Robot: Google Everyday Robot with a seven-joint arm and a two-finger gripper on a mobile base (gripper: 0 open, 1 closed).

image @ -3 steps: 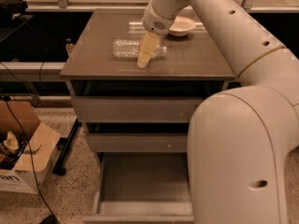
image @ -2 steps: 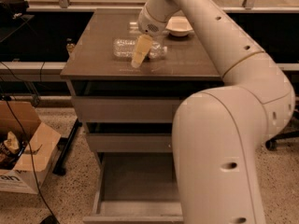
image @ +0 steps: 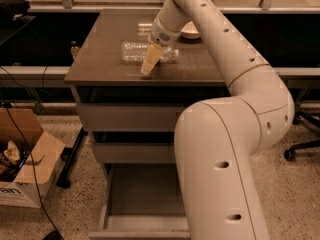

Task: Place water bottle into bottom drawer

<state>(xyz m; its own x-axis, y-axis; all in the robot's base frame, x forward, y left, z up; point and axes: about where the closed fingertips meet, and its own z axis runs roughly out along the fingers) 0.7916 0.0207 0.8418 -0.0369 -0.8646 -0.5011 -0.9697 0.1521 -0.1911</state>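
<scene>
The gripper is edging a little leftward along the water bottle and dipping lower than it was a second ago, so its pale tip is now nearly meeting the cabinet top on the near side of the bottle. The big arm is also swinging across in front of me, covering more of the cabinet's right half. The bottle itself is not budging: it is lying on its side in the middle of the top, just in front of a shallow dish. I'd say the robot is settling in for the grasp, not lifting yet. The gripper is still open, not yet clamped on the bottle.

The bottom drawer is standing pulled out below, waiting.

The bottle's label band is giving me nothing readable. The cardboard box on the floor is showing only the letters "an" on its front.
</scene>
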